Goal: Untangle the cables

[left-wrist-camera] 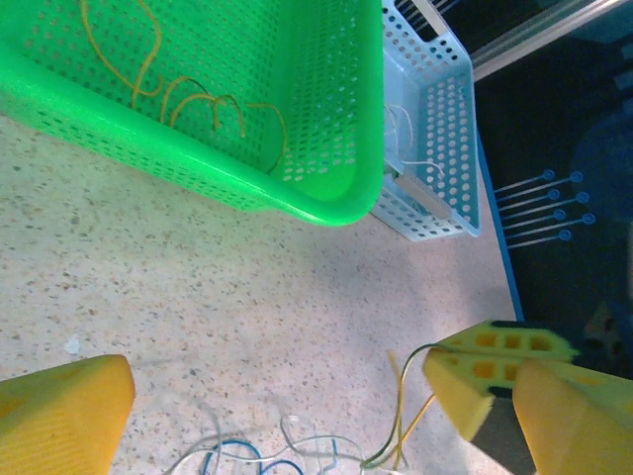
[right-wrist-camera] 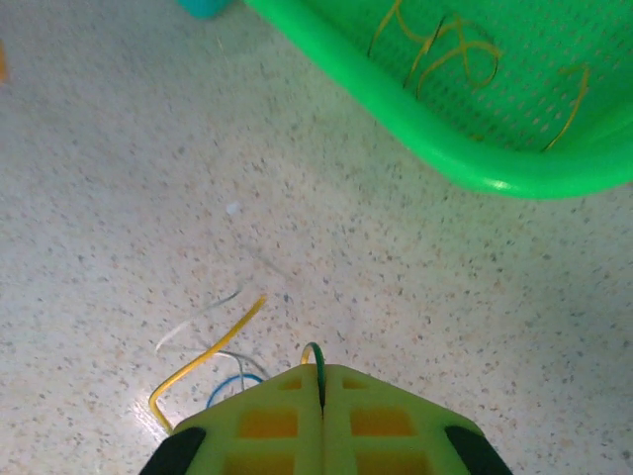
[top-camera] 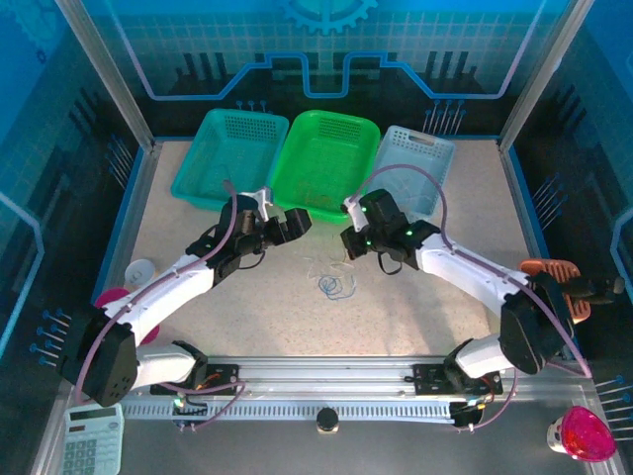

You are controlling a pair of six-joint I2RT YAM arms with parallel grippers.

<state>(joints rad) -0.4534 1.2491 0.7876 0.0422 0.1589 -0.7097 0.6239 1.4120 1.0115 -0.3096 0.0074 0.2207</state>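
Broadly, the job looks partly done. The table (top-camera: 455, 297) is bare speckled surface on the near side of the green basket (top-camera: 326, 148), with free room to either side of that stretch for drawing a strand out. The basket's near rim and the walls behind it limit any pull away from the arms. A teal basket (top-camera: 227, 153) sits left of the green basket and a light blue basket (top-camera: 420, 163) right of it. Yellowish cords (left-wrist-camera: 188, 99) already lie inside the green basket, and a white cord (left-wrist-camera: 415, 168) lies in the light blue one. The left gripper (top-camera: 293, 224) hangs just before the green basket's near rim, jaws spread wide and empty. The right gripper (right-wrist-camera: 321, 391), beside it, is pinched closed on a yellow-green strand (right-wrist-camera: 315, 356). What is left is the cables (top-camera: 332, 281), a small white, blue and yellow clump on the table in front of the green basket.
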